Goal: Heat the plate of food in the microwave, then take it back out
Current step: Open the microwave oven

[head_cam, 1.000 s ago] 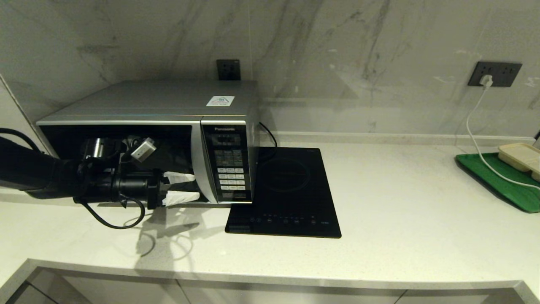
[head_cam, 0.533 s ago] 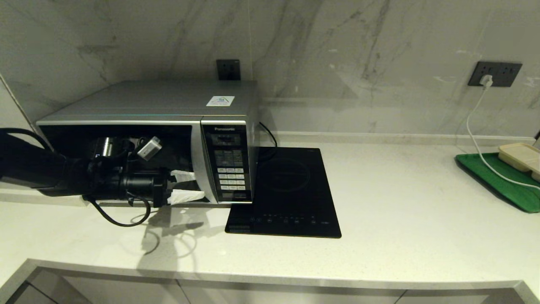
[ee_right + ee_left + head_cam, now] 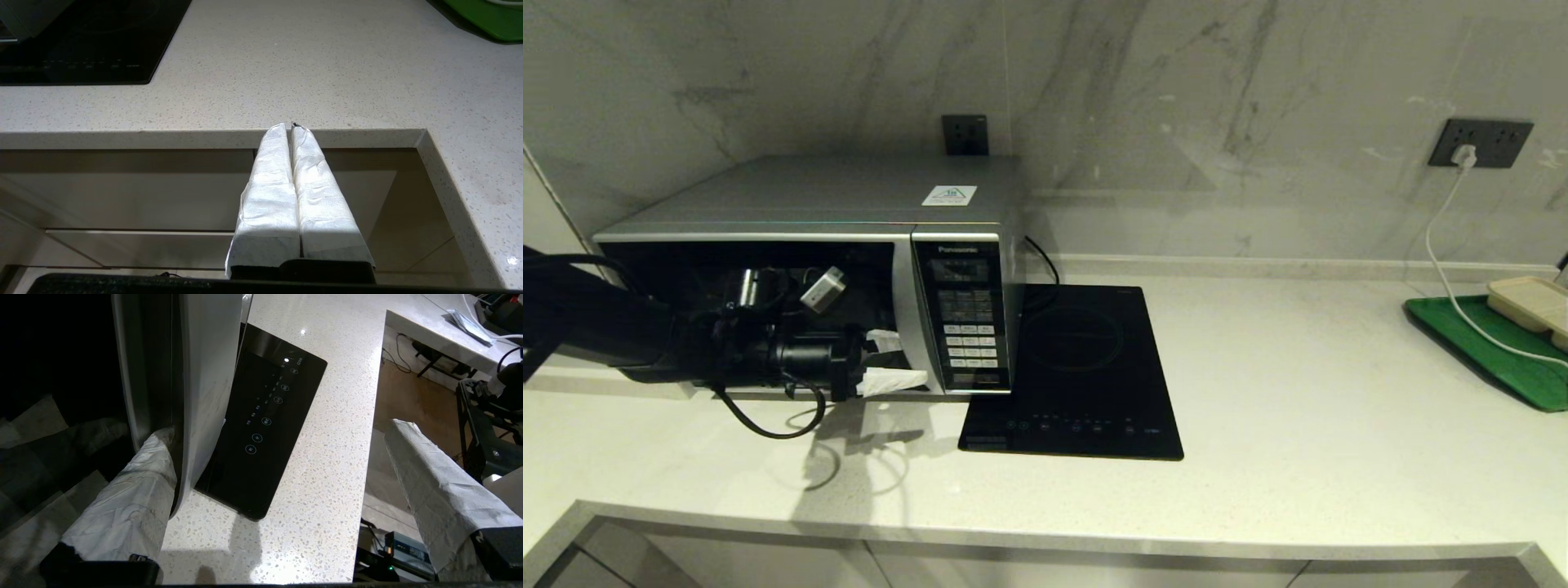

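Left arm: reaches in from the left across the front of the microwave's dark glass door, hiding much of it.
Left gripper (image 3: pixel 892 361): at the curved silver handle (image 3: pixel 204 392) of the door; white-wrapped fingers (image 3: pixel 130 498) spread apart, one tucked behind the handle against the glass, the other out in front over the counter.
Microwave (image 3: pixel 849 204): silver Panasonic, at the left end of the worktop against the marble wall; door appears closed; black keypad panel (image 3: pixel 964 318) on its right side.
Plate of food: not visible in any view; the door glass is too dark to tell what is inside.
Induction hob (image 3: pixel 1078 376): flat, black, just beside the microwave on its right, touch controls along the front edge.
Worktop (image 3: pixel 1298 425): pale speckled stone.
Wall socket (image 3: pixel 1485 143): white plug and cable running down to the right.
Green tray (image 3: pixel 1503 359): far right edge, carrying a beige rectangular container (image 3: pixel 1531 300).
Right gripper (image 3: pixel 291 126): below the worktop's front edge, before the cabinet fronts; wrapped fingers pressed together, holding nothing.
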You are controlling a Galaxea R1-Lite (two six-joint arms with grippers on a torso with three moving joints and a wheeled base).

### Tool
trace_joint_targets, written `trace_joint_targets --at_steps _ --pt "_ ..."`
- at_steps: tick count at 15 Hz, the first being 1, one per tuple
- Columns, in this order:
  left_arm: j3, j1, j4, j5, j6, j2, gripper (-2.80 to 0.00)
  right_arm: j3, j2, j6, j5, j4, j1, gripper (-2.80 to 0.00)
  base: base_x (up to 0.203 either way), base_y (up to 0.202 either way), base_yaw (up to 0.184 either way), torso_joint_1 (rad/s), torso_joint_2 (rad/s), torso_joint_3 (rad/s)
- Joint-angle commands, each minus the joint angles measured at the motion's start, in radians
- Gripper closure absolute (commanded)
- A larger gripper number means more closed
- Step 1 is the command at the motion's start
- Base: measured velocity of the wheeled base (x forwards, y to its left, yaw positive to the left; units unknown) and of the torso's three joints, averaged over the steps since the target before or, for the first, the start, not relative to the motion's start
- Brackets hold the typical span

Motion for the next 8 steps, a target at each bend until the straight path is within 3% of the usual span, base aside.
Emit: trace_joint_targets --at_steps 1,3,8 --pt "0.005 -0.002 0.000 -0.009 0.002 0.005 -2.80 0.000 0.001 0.001 0.000 0.001 0.000 0.00 0.000 0.000 0.000 0.000 0.00 0.000" --pt "0.014 -0.012 0.000 -0.045 -0.002 0.002 -2.80 0.000 0.001 0.001 0.000 0.001 0.000 0.00 0.000 0.000 0.000 0.000 0.00 0.000" --pt "0.020 -0.032 0.000 -0.053 -0.009 0.008 -2.80 0.000 0.001 0.001 0.000 0.001 0.000 0.00 0.000 0.000 0.000 0.000 0.00 0.000"
